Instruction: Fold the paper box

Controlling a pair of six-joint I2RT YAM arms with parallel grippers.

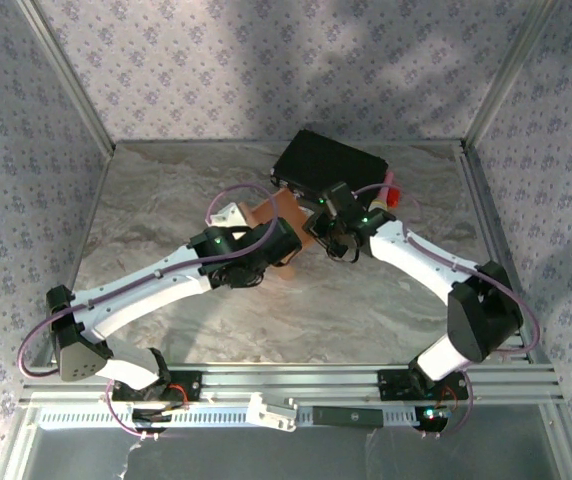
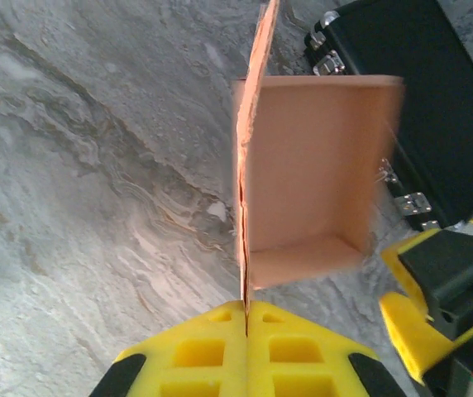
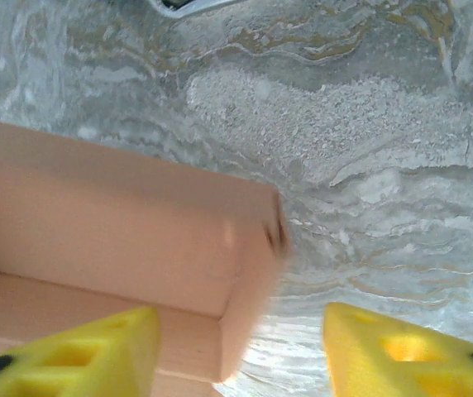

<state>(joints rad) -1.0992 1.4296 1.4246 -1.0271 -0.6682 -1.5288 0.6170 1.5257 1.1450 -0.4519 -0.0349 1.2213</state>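
Box half-formed, just on the near side of the black case; left clamped on it, right open.

Top: paper box (image 1: 282, 214) is over the table (image 1: 166, 210), touching or just short of the near edge of the black case (image 1: 328, 162), between left gripper (image 1: 288, 238) and right gripper (image 1: 326, 236). The arms cover most of it, so the axis is unreadable. Left wrist: box is an open tray seen from the inside, long axis running from the gripper toward the case. Jaws are closed on one wall, seen edge-on (that wall sticks out past the tray, toward the case). The case's latches (image 2: 410, 203) sit just beside the opposite wall. Right wrist: jaws well apart, one tray corner between them, one finger over the tray floor; contact can't be told.
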